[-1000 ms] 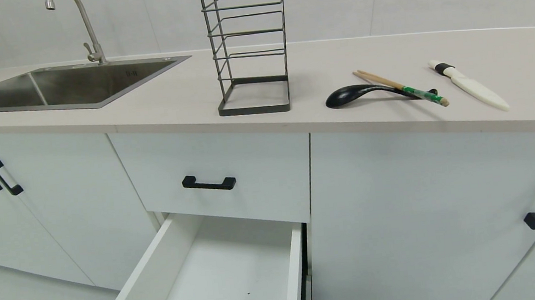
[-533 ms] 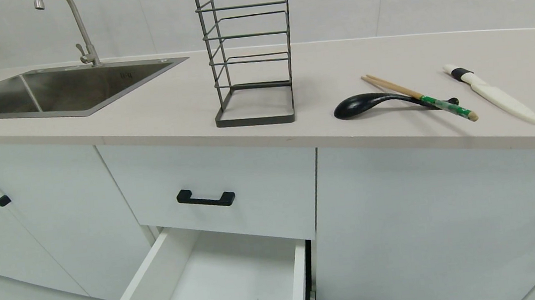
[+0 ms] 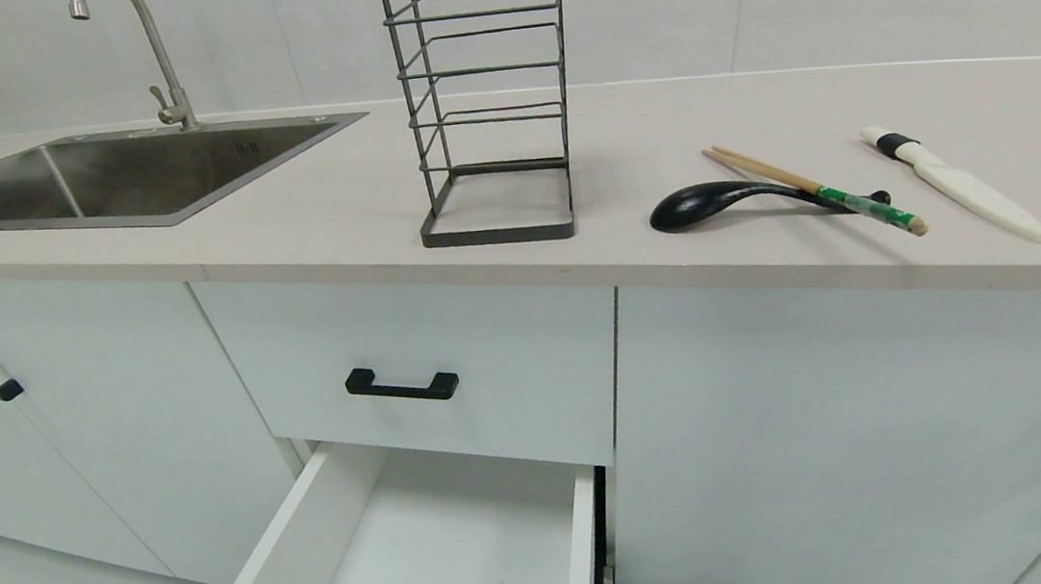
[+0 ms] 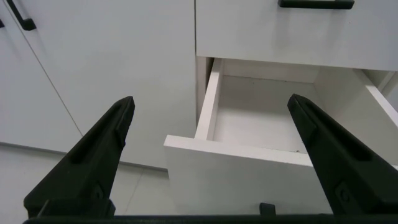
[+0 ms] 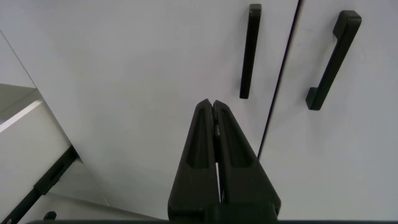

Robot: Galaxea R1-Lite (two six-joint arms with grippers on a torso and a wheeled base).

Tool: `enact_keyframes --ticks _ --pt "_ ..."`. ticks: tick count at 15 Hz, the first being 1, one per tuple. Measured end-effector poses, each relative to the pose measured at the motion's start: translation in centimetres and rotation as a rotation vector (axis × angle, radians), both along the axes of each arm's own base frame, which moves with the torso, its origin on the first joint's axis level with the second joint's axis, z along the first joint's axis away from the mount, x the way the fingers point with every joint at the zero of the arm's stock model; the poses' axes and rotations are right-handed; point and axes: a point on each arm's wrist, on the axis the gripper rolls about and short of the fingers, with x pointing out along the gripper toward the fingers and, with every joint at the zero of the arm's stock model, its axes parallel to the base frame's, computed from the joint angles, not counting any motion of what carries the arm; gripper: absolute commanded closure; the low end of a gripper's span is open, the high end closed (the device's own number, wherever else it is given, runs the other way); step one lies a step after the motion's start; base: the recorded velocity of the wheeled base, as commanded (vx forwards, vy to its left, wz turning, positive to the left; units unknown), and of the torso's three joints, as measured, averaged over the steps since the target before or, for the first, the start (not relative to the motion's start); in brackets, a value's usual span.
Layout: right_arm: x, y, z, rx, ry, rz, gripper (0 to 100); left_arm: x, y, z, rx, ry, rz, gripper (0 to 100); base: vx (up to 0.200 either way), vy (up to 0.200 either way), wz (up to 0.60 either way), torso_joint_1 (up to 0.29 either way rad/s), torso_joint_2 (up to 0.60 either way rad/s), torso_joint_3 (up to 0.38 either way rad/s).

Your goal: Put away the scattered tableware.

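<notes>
You have a shiny black spoon with a bent handle [image 3: 695,205] lying on the pale beige desk [image 3: 329,215], near its front edge. A pair of wooden chopsticks with green bands [image 3: 810,189] lies across the spoon's handle and hides part of it. A white knife with a black ring [image 3: 954,183] lies just beside them, not touching. A tall dark wire rack [image 3: 487,112] stands between the spoon and the steel sink [image 3: 158,161]; its top is cut off. Below, a white drawer [image 3: 581,547] is pulled open. Your left jaws are wide apart before that drawer. Your right jaws are pressed together, facing white cupboard doors.
</notes>
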Motion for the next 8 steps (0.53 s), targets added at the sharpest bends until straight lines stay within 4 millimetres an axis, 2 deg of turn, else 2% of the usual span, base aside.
enact_keyframes --ticks 8 --pt "0.0 0.0 0.0 -0.006 0.0 0.0 100 0.0 0.0 0.0 0.0 0.0 0.0 0 0.0 0.0 0.0 0.0 0.0 0.0"
